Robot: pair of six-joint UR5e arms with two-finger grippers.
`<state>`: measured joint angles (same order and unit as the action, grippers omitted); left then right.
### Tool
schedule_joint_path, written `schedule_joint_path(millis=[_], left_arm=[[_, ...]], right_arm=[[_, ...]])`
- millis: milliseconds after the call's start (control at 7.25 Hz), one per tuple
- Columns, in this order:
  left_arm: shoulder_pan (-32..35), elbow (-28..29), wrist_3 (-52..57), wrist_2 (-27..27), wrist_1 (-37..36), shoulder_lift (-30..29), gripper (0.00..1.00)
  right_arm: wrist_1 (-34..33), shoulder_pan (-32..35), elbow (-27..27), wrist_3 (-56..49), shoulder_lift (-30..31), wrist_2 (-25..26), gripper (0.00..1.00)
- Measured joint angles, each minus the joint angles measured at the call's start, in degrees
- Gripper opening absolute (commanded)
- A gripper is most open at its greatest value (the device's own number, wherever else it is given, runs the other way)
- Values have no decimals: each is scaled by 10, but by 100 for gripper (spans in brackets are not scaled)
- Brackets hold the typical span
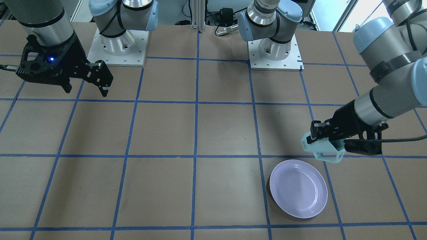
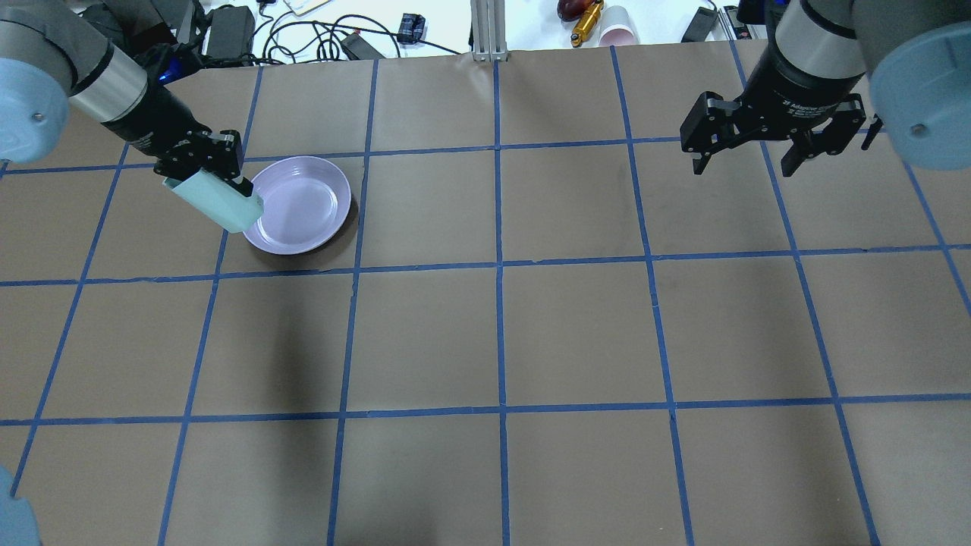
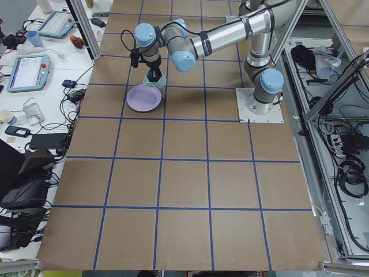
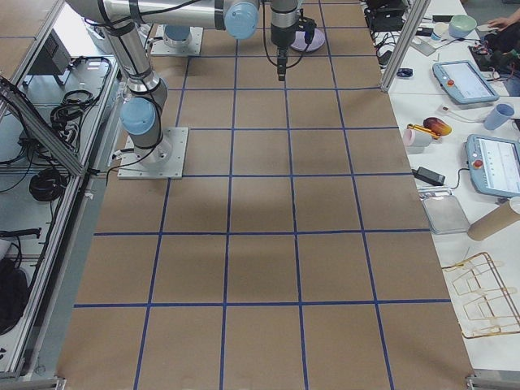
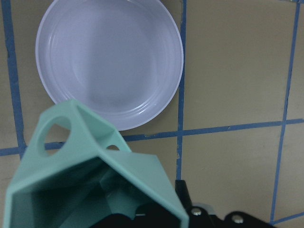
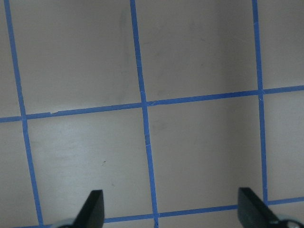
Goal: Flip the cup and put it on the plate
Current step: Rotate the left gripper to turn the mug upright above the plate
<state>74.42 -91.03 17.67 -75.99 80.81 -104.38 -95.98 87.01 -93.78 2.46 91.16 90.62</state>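
Note:
My left gripper (image 2: 216,168) is shut on the pale mint-green faceted cup (image 2: 218,200) and holds it tilted on its side in the air. The cup is just beside the near-left rim of the lavender plate (image 2: 303,203). In the front view the cup (image 1: 321,147) hangs robot-side of the plate (image 1: 298,188), its handle pointing down. In the left wrist view the cup (image 5: 90,180) shows its open mouth, with the empty plate (image 5: 109,61) beyond it. My right gripper (image 2: 743,167) is open and empty, high over the far right of the table.
The table is brown paper with a blue tape grid. Both arm bases (image 1: 275,50) stand at the robot side. Cables, a pink cup (image 2: 618,34) and small items lie beyond the far edge. The right wrist view shows only bare paper between the open fingertips (image 6: 92,209).

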Motion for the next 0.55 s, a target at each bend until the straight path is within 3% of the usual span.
schedule_joint_path(millis=[276, 552], left_arm=[[41, -10, -8, -54, -69, -11, 0], [55, -42, -1, -71, -151, -16, 0]], right_arm=[[0, 0, 0, 0, 0, 0, 100], [0, 0, 0, 0, 0, 0, 100]])
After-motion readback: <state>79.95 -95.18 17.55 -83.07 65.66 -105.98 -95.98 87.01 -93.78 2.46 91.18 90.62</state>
